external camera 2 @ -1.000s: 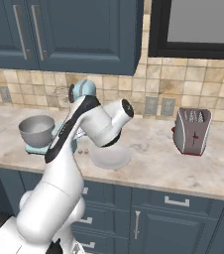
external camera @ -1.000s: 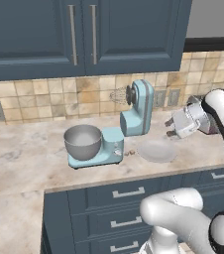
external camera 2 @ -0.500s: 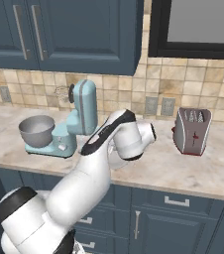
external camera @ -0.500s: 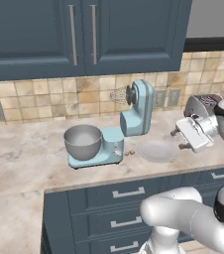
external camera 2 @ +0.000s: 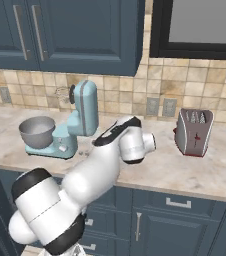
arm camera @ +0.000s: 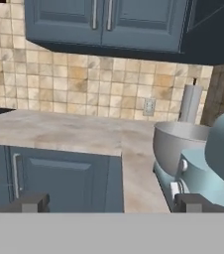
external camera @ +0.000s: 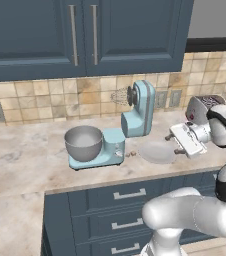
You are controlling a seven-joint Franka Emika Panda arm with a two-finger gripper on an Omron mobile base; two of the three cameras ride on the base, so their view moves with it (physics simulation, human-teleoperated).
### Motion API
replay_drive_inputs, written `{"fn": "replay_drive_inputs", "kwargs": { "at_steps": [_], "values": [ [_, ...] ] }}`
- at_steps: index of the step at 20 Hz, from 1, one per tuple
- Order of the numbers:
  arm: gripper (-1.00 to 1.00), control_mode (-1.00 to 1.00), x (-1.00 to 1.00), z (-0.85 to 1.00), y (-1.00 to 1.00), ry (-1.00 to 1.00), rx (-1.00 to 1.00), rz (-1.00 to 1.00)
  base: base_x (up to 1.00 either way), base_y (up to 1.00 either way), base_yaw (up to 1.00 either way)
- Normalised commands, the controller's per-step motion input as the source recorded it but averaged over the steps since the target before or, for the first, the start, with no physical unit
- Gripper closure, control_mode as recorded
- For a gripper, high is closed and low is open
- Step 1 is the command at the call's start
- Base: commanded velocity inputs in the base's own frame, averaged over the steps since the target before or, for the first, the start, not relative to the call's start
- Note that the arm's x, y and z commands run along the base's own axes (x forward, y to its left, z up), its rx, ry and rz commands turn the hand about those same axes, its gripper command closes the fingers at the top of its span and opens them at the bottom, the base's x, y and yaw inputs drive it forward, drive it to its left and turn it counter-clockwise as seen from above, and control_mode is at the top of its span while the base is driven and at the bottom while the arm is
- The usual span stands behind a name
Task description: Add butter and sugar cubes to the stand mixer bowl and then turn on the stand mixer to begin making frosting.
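The light-blue stand mixer (external camera: 135, 111) stands on the counter with its head tilted up and its whisk clear of the bowl. The grey metal stand mixer bowl (external camera: 83, 142) sits on the mixer's base, left of the column. It also appears in the hand view, where the bowl (arm camera: 176, 143) is beside the mixer body (arm camera: 223, 149). Tiny brownish sugar cubes (external camera: 131, 154) lie on the counter by the mixer's foot. My gripper (external camera: 173, 144) hovers open and empty at the right rim of the white plate (external camera: 155, 152), pointing left toward the mixer. The butter is hidden.
A silver toaster (external camera: 204, 108) stands behind the gripper, to the right of it; the toaster (external camera 2: 195, 131) is also in the right base view. The counter's front edge (external camera: 120, 181) runs just below the plate. My arm's elbow (external camera 2: 132, 145) blocks the plate in the right base view.
The hand has sunk from above the plate to its right rim and turned to face the mixer. The elbow swung right. The jaws stayed open.
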Motion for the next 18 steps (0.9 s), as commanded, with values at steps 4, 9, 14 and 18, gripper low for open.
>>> {"fn": "replay_drive_inputs", "kwargs": {
  "at_steps": [4,9,14,18],
  "values": [
    [-1.00,-1.00,0.45,-0.28,0.27,0.00,0.00,0.00,0.00,0.00,0.00],
    [-1.00,-1.00,0.47,-0.34,0.05,0.01,0.00,0.00,0.00,0.00,0.00],
    [-1.00,-1.00,0.35,-0.35,0.00,0.00,0.00,0.00,0.00,0.00,0.00],
    [-1.00,-1.00,0.34,-0.31,0.00,0.00,0.00,0.00,0.00,0.00,0.00]
  ]
}}
